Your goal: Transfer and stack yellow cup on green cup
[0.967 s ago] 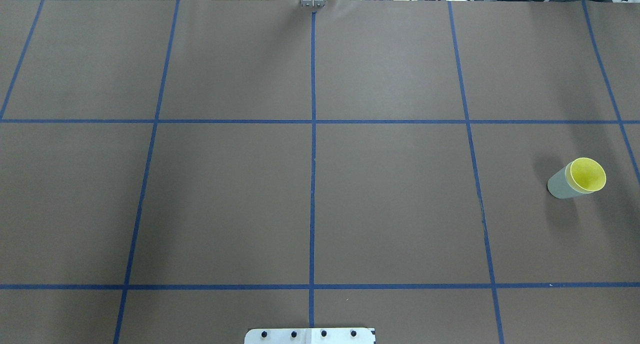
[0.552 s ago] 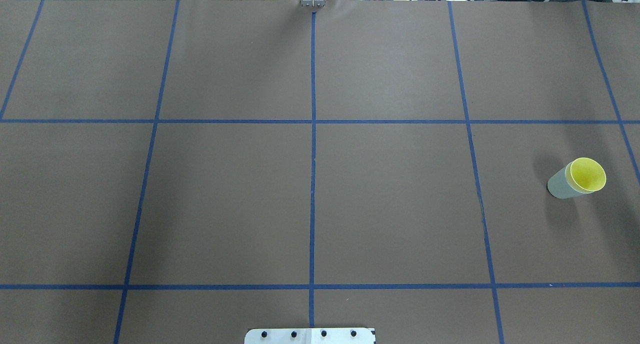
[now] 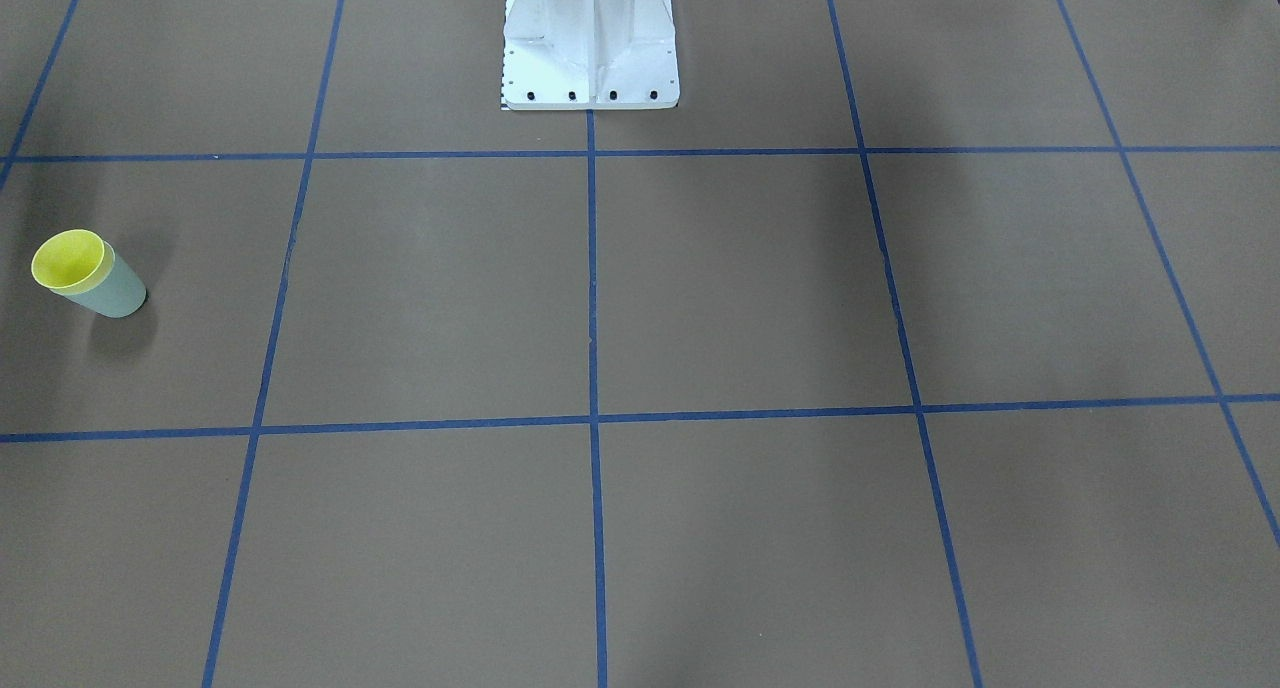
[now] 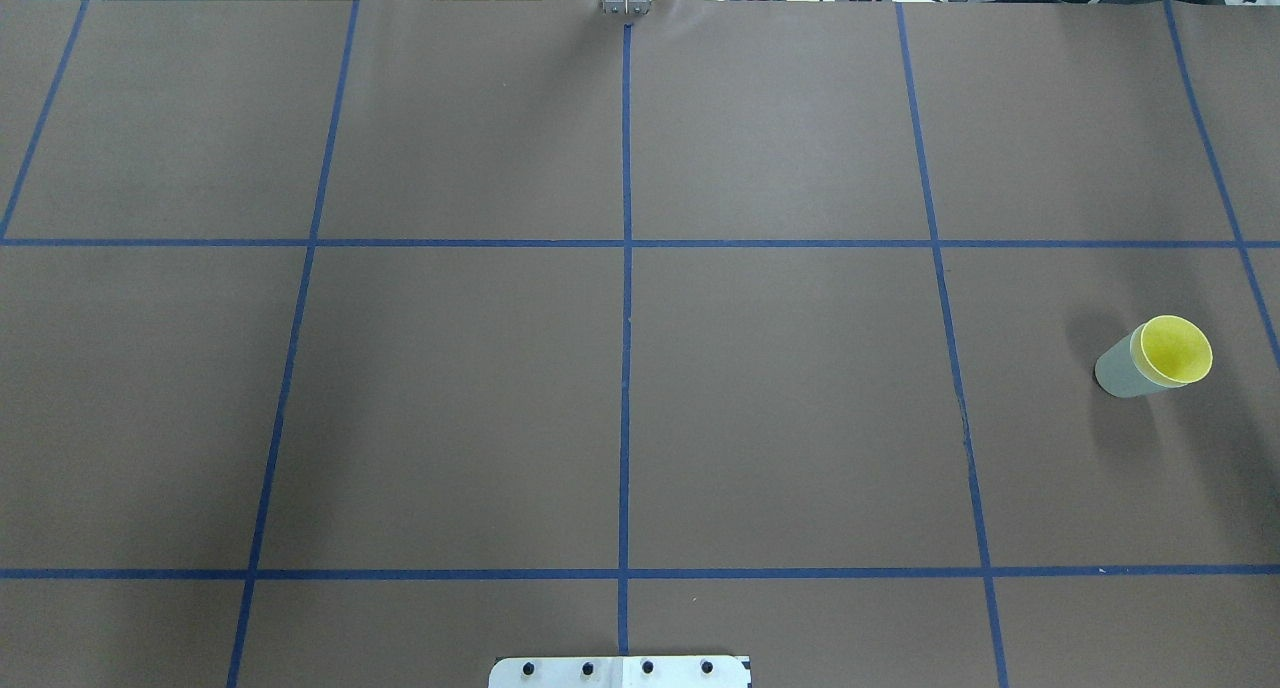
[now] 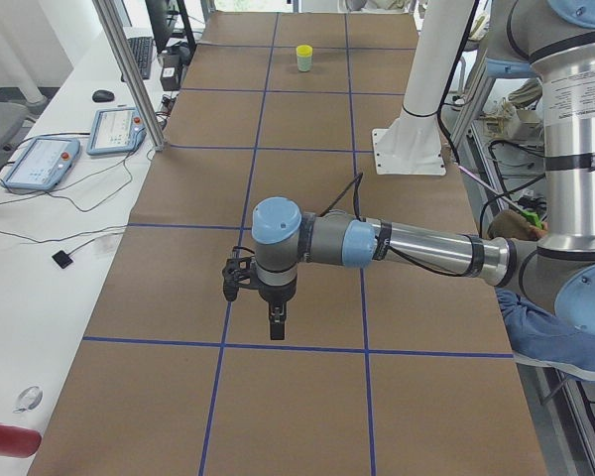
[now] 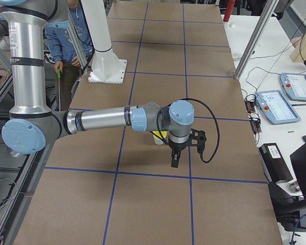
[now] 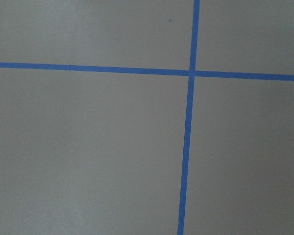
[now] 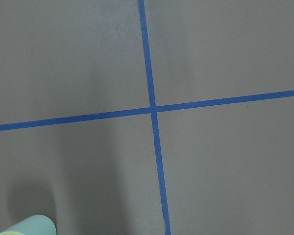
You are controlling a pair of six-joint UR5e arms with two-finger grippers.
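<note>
The cups had not moved. Yellow cup [image 4: 1176,350] sat nested upright in green cup [image 4: 1118,376] at table's 3 o'clock, beside right gripper [image 6: 174,162]; left gripper [image 5: 276,329] well apart. Finger states could not be told.

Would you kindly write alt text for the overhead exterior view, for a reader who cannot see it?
The yellow cup stands nested inside the green cup near the right edge of a brown table gridded with blue tape. A white base plate shows at the bottom edge.
</note>
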